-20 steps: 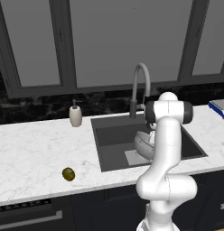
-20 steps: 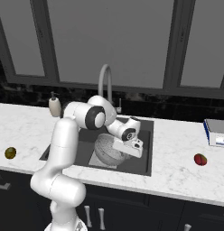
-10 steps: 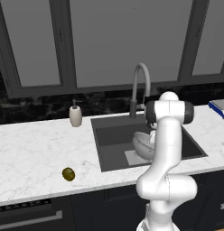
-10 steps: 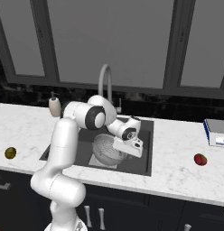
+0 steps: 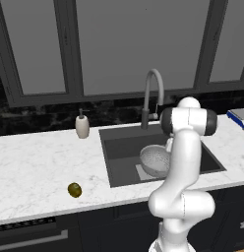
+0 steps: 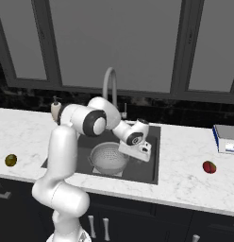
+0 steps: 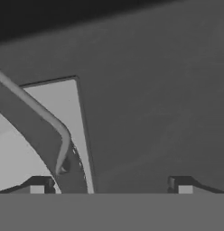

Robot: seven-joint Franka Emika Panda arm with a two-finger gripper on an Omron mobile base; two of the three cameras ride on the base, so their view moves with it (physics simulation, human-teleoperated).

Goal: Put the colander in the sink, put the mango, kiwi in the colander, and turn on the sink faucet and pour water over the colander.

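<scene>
The silver colander (image 6: 108, 157) rests upright on the floor of the dark sink (image 6: 150, 163), over the lighter square patch (image 7: 59, 106). My gripper (image 6: 143, 153) hangs low in the basin just right of the colander, open, with nothing between its fingers. In the hand view the gripper (image 7: 110, 186) has its fingertips (image 7: 37, 186) spread wide, and the colander (image 7: 14, 162) rim and thin side handle (image 7: 59, 131) lie by the left one. The olive-brown kiwi (image 5: 74, 189) lies on the left counter. The red mango (image 6: 209, 167) lies on the right counter. The faucet (image 5: 152, 93) arches over the sink; no water is seen.
A white soap dispenser (image 5: 82, 126) stands at the back, left of the sink (image 5: 107, 152). A blue-and-white box (image 6: 226, 138) sits on the right counter behind the mango. The dark backsplash and window run along the back.
The colander has settled a little lower onto the sink floor. My hand stays beside it and has barely shifted.
</scene>
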